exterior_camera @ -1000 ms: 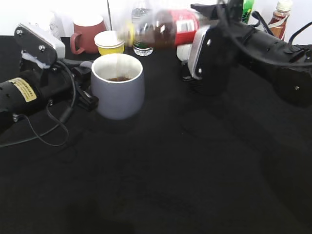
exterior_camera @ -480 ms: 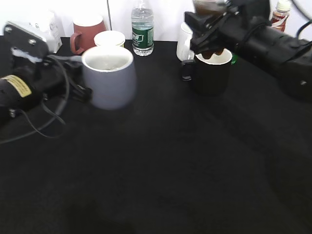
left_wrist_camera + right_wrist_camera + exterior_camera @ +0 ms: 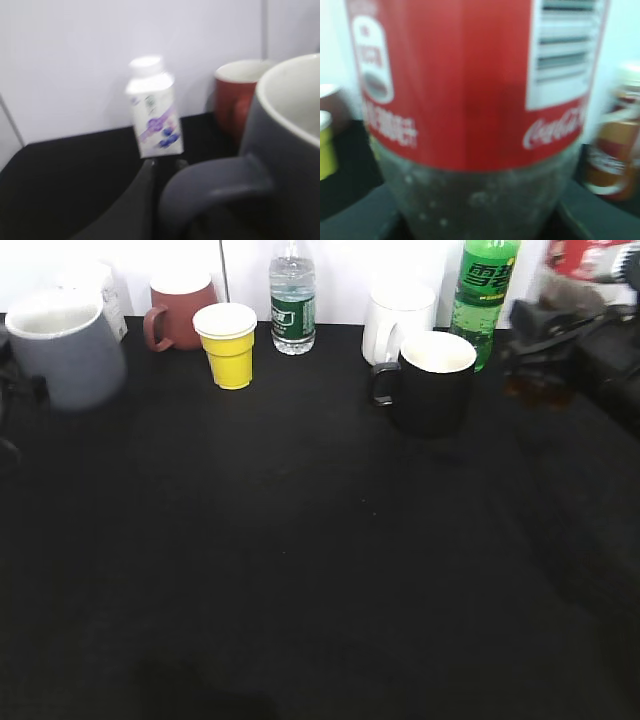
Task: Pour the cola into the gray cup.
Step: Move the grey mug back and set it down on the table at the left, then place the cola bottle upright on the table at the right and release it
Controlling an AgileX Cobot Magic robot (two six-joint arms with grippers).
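Our left fingers sit dark and blurred right by the loop handle of the gray cup; they grip it. That cup is at the table's far left edge, upright, rim showing white. Our right fingers are clenched around the cola, their dark shapes hugging the bottle's lower body on both sides. From outside, the cola is a blur at the top right corner.

The label fills our right wrist view: red, with white "Coca-Cola" script low on the right and a white panel of grey bars above it. Beside it stands a small brown bottle, label unreadable.

Along the back edge: dark red mug, yellow paper cup, water bottle with green label, white mug, green soda bottle, and the black mug just in front. A white carton with purple print stands behind the gray cup.

The table's whole middle and near side lie open.
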